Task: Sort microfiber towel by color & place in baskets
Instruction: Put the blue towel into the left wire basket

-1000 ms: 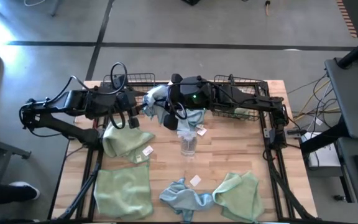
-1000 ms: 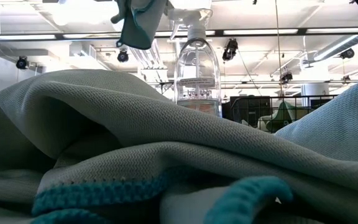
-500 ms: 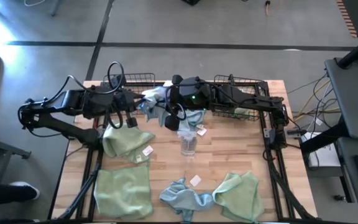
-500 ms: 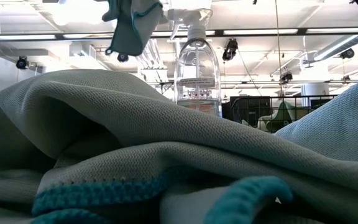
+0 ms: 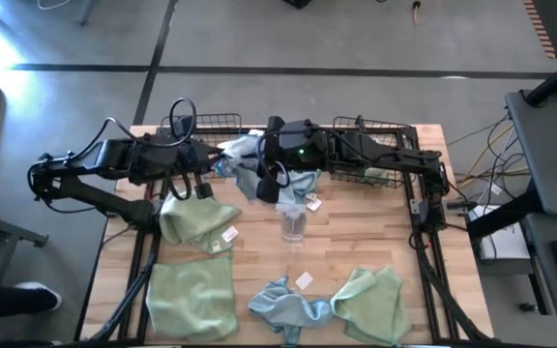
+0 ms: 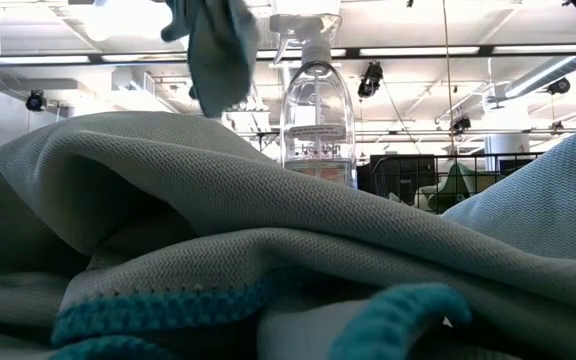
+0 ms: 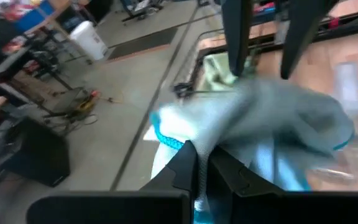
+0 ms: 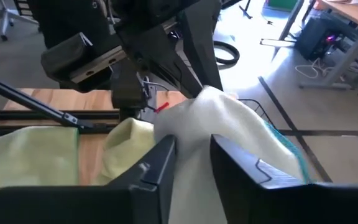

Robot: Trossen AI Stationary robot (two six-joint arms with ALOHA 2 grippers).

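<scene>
A light blue microfiber towel [image 5: 238, 162] hangs in the air between my two grippers, over the table's far middle. It also shows at the top of the low view as the hanging towel [image 6: 213, 50]. My left gripper [image 5: 211, 166] is shut on it from the left, my right gripper [image 5: 263, 159] is opening on it from the right. The left basket [image 5: 206, 123] and the right basket [image 5: 380, 130] stand along the far edge; a green towel [image 5: 383, 175] lies in the right one. A second blue towel [image 5: 304, 184] lies under the right arm. My left gripper [image 7: 201, 171] pinches the towel between both fingers at its teal-stitched hem [image 7: 166, 138], coming level from the table's left. The towel is lifted clear and bunches beyond the fingertips. My right gripper [image 8: 191, 165] is letting go of a bunched fold of the towel [image 8: 219, 118] between both fingers, coming from the table's right. The cloth hangs slack, clear of the table.
A clear bottle [image 5: 293, 224] stands mid-table, just near of the grippers. Green towels lie at the left [image 5: 196, 217], near left [image 5: 191, 298] and near right [image 5: 370, 302]; a crumpled blue towel [image 5: 283, 304] lies at the near edge. Cloth fills the low view's foreground.
The held blue towel has shifted a little toward the table's far left. Its hanging part has drawn in from a wide bunch to a narrower, longer strip in the low view. My left gripper has shut on it, and my right gripper has begun to open.
</scene>
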